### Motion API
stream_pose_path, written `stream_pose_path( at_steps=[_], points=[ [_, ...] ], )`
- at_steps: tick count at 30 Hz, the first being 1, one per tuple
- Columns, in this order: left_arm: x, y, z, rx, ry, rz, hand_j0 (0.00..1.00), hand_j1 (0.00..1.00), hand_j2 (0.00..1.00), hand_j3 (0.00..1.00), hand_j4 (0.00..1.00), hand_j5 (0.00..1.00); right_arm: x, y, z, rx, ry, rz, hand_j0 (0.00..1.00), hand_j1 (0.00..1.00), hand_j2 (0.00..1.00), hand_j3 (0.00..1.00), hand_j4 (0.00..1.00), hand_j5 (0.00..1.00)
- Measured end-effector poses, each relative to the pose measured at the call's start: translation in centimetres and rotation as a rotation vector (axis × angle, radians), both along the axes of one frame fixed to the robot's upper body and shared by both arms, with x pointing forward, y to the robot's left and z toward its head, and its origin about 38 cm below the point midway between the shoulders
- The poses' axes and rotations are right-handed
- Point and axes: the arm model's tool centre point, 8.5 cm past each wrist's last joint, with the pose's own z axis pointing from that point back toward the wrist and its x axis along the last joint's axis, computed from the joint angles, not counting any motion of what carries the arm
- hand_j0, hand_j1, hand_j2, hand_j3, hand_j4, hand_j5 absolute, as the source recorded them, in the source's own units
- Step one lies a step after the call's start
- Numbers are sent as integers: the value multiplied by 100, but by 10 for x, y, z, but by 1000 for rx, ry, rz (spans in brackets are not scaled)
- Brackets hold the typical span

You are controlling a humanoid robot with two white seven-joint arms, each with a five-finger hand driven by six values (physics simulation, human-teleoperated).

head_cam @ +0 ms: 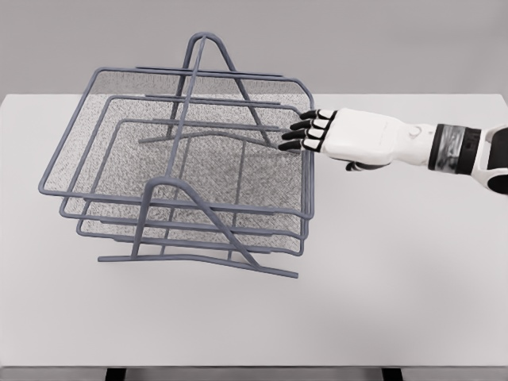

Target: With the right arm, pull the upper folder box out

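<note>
A grey wire rack (pixel 198 254) stands on the white table with three mesh trays stacked in it. The upper tray (pixel 182 135) is the widest in view, and its rim reaches from the far left to about the table's middle. My right hand (pixel 300 133) comes in from the right at that tray's right rim (pixel 310 182). Its dark fingers (pixel 295 135) are curled over the rim, with the tips just inside the tray. The thumb (pixel 357 167) stays tucked below the palm, away from the wire. No left arm shows.
The rack's two triangular end frames (pixel 208 48) rise at the back and front of the trays. The white table (pixel 397 278) extends to the right and toward me, and its front edge runs along the bottom of the picture.
</note>
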Motion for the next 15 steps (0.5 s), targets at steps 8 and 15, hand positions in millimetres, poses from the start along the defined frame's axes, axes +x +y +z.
stream_pose_path(
  at_steps=[8, 15],
  points=[
    [0, 0, 0, 0, 1, -1, 100, 100, 100, 100, 100, 100, -4, -13, 1, -12, 5, -15, 100, 100, 100, 100, 100, 100],
    [0, 0, 0, 0, 1, -1, 100, 100, 100, 100, 100, 100, -6, -30, 8, -46, -8, -41, 100, 100, 100, 100, 100, 100]
  ],
)
